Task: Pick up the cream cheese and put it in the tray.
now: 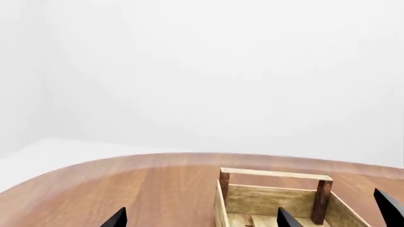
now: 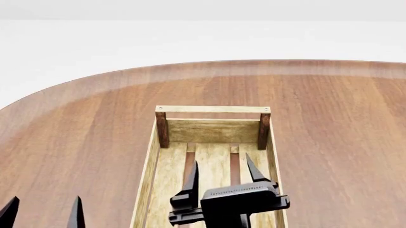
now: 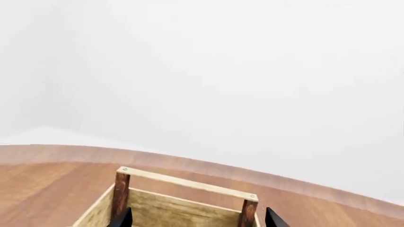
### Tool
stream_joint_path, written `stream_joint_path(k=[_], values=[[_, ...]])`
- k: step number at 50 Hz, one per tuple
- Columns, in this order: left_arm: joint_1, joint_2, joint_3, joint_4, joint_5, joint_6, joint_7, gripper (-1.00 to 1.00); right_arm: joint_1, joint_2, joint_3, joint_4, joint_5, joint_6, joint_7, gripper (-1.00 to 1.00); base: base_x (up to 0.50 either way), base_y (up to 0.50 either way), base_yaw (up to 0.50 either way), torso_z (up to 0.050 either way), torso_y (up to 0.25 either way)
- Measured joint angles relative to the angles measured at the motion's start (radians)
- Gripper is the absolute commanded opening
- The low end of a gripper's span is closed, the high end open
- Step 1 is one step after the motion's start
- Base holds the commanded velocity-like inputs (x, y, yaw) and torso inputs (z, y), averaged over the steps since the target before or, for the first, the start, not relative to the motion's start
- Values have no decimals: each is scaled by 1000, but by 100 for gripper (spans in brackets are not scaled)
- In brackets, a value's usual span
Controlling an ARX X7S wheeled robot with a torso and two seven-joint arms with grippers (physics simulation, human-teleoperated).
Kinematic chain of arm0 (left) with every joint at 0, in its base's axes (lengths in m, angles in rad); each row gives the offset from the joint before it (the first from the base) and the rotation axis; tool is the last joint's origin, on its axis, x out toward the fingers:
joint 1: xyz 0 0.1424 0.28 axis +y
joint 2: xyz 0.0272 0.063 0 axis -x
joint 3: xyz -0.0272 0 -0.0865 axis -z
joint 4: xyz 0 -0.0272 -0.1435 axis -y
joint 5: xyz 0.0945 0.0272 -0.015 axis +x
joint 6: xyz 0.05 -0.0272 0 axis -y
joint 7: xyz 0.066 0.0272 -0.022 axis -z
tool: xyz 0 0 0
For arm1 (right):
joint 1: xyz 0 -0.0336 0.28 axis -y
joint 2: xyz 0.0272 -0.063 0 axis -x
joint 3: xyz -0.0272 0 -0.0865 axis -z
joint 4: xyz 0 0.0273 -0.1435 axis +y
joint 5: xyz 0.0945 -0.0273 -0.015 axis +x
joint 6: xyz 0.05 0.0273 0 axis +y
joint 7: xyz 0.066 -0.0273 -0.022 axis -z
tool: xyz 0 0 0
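Left gripper: lower left of the head view, fingers apart, holding nothing.
Tray: centre and lower middle, only bare slats showing.
Right gripper: over the tray, spread wide, empty.
Cream cheese: not visible in any view.
Progress: judged unfinished, or already dropped out of sight; cannot tell.

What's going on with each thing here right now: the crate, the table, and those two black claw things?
Tray: upright on the table, nothing visible inside.
Table: wooden, carrying the tray.
Right hand: open, empty, above the tray.
Left hand: open, empty, beside the tray.
Cream cheese: not in view.
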Motion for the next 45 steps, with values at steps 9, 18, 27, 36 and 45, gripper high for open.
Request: stream_joint_path(k=[9, 18, 27, 36, 45], values=[[6, -10, -5, 34, -10, -5, -7, 100, 20, 53, -17, -126, -57, 30, 82, 100, 0, 0, 0, 0, 0], [13, -20, -9, 68, -19, -9, -14, 100, 31, 94, -23, -216, -102, 50, 144, 100, 0, 0, 0, 0, 0], [21, -34, -14, 115, -36, -20, -22, 100, 49, 129, -28, -305, -142, 84, 200, 100, 0, 0, 0, 0, 0], [25, -48, -23, 158, -58, -30, -31, 100, 66, 156, -31, -383, -174, 120, 243, 100, 0, 0, 0, 0, 0], [25, -62, -39, 197, -82, -41, -44, 100, 84, 178, -37, -464, -207, 163, 281, 100, 0, 0, 0, 0, 0]])
